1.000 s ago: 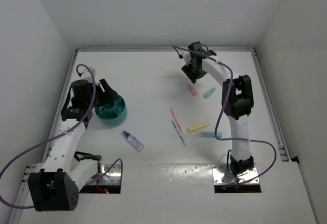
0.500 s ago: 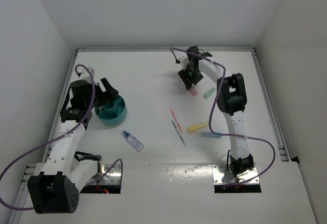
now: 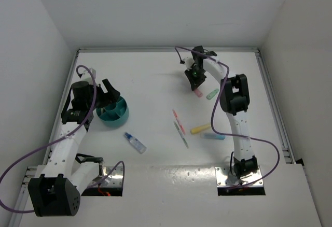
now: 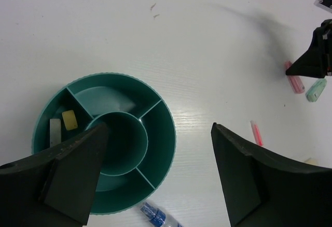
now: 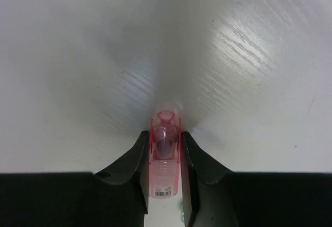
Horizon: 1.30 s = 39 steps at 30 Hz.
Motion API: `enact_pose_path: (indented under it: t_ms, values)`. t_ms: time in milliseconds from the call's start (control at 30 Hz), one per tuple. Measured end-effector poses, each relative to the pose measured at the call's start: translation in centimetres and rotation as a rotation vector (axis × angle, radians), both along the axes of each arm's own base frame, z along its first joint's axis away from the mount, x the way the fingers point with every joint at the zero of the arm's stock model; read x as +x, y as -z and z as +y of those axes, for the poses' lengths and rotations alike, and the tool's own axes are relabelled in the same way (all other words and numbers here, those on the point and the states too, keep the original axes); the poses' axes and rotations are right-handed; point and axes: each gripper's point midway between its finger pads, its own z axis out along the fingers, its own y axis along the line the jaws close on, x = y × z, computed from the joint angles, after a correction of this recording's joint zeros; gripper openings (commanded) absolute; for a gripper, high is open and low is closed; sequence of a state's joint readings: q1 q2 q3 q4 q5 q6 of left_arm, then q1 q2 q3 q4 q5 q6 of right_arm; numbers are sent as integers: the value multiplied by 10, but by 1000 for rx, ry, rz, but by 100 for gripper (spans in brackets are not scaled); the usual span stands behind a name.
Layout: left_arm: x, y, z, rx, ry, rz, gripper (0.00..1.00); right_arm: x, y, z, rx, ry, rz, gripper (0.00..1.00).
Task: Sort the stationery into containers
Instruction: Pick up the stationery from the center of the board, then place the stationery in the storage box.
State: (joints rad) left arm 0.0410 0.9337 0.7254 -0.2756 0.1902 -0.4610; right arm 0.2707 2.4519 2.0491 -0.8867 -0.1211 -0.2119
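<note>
The right gripper (image 5: 165, 135) is pinching the pink marker (image 5: 165, 178) across its short body, with the jaws narrow and a pad lying flat on each side. The marker is sitting at the far middle of the table (image 3: 155, 82), just beside the mint marker (image 3: 212, 94). Whether it is clear of the surface cannot be told.

Handling, as judged: the marker is looking light, rigid and smooth-sided. A mid-barrel hold across the flat faces is suiting it. A grip near the rounded cap is likely to let it pivot or slip.

The left gripper (image 4: 160, 127) is hanging wide open and empty above the organiser (image 4: 171, 133). One outer compartment is holding a beige eraser bit (image 4: 69, 119).

The yellow marker (image 3: 201, 128), blue marker (image 3: 212, 136) and pens are lying loose near the middle of the table, well apart from the organiser, with the bottle close beside it.

The table is showing as white, hard and faintly grained, and is throwing glare. Light items are likely to slide on it. Plain white walls are closing in three sides.
</note>
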Motion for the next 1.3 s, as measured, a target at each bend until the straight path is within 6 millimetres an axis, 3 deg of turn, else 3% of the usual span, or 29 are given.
enact_pose_path:
  t_ms: [200,267,333,500,567,667,767,867,1067,1300]
  values:
    - [0,0,1,2,-4,0,86,-15,-3,18,137,-89,70,0]
    - [0,0,1,4,-6,0,86,-33,-9,37,261,-208,100,0]
    - [0,0,2,8,-11,0,86,-59,-28,65,424,-336,106,0]
    - [0,-3,8,25,-37,-14,86,-127,-114,146,754,-653,-104,0]
    - [-1,-9,11,33,-52,-33,86,-133,-162,193,845,-791,-216,0]
    - [-2,-15,14,40,-70,-57,86,-125,-205,255,911,-885,-371,0]
    - [-4,-22,20,49,-96,-79,86,-114,-213,300,941,-866,-408,0]
    - [-7,-33,30,65,-147,-120,86,-98,-196,329,947,-774,-384,0]
    - [-19,-67,46,79,-244,-248,86,-73,-162,354,982,-601,-332,0]
    - [-25,-80,55,86,-300,-306,86,-66,-181,374,1148,-546,-338,0]
